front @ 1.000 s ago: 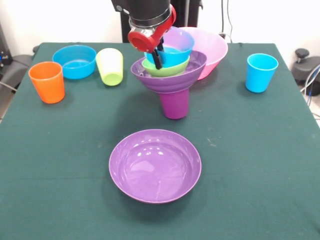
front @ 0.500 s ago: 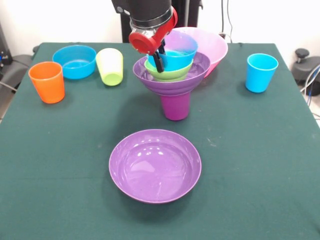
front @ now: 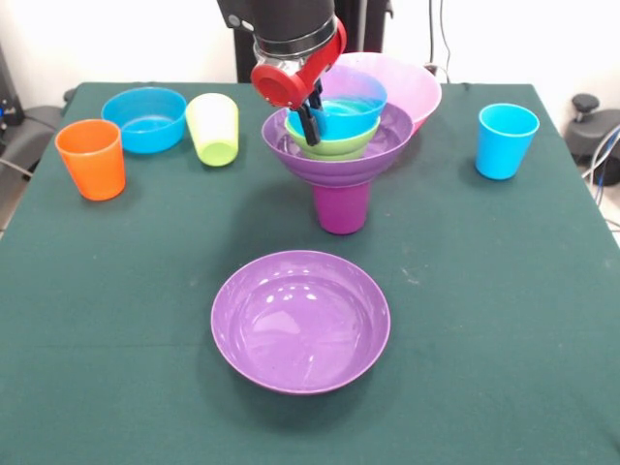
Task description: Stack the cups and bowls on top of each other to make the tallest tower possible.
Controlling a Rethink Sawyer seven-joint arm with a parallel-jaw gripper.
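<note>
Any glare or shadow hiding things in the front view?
Front view: soft highlights streak the wide shallow purple plastic bowl on the table; a faint shadow falls beneath the stack's purple plastic cup; the gripper blocks the small blue bowl's near rim.

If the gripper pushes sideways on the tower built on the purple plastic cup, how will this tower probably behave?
The tower would probably tip easily: its only base is the narrow purple plastic cup, with a much wider purple plastic bowl above. The small ribbed green bowl and small blue bowl look glossy and loosely nested, so they may slide. Everything seems light, rigid plastic.
</note>
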